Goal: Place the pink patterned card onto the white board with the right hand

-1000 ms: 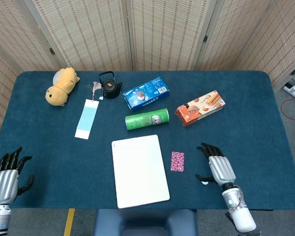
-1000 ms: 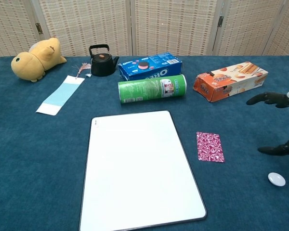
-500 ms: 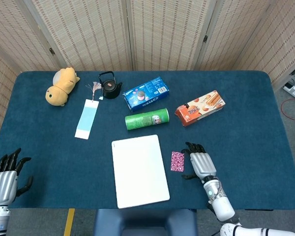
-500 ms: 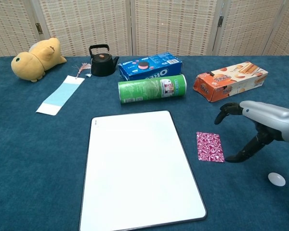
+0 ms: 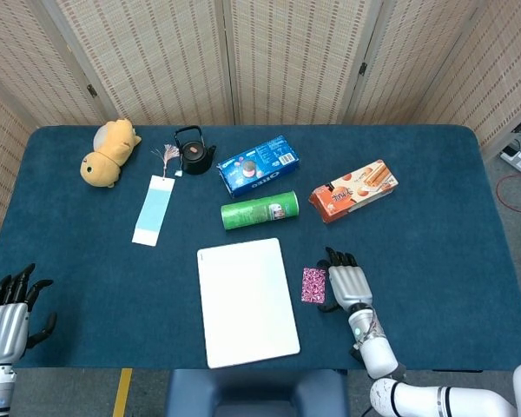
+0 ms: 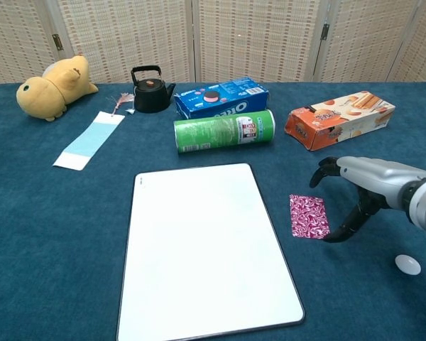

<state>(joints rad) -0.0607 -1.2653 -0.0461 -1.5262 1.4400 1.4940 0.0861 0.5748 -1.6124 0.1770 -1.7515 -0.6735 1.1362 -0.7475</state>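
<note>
The pink patterned card (image 5: 313, 285) (image 6: 309, 216) lies flat on the blue cloth just right of the white board (image 5: 246, 301) (image 6: 206, 245). My right hand (image 5: 348, 281) (image 6: 355, 188) hovers directly right of the card with its fingers spread; the thumb tip comes down at the card's right edge, and nothing is held. My left hand (image 5: 9, 312) hovers open above the table's near left corner, seen only in the head view.
Behind the board lie a green chip can (image 5: 260, 211), a blue cookie box (image 5: 258, 163) and an orange biscuit box (image 5: 352, 190). A black teapot (image 5: 194, 151), a plush toy (image 5: 109, 151) and a blue bookmark (image 5: 153, 209) sit at the left. A small white disc (image 6: 407, 264) lies near my right hand.
My right hand has moved left across the cloth, from well right of the card to right beside it. The card and the left hand have stayed put.
</note>
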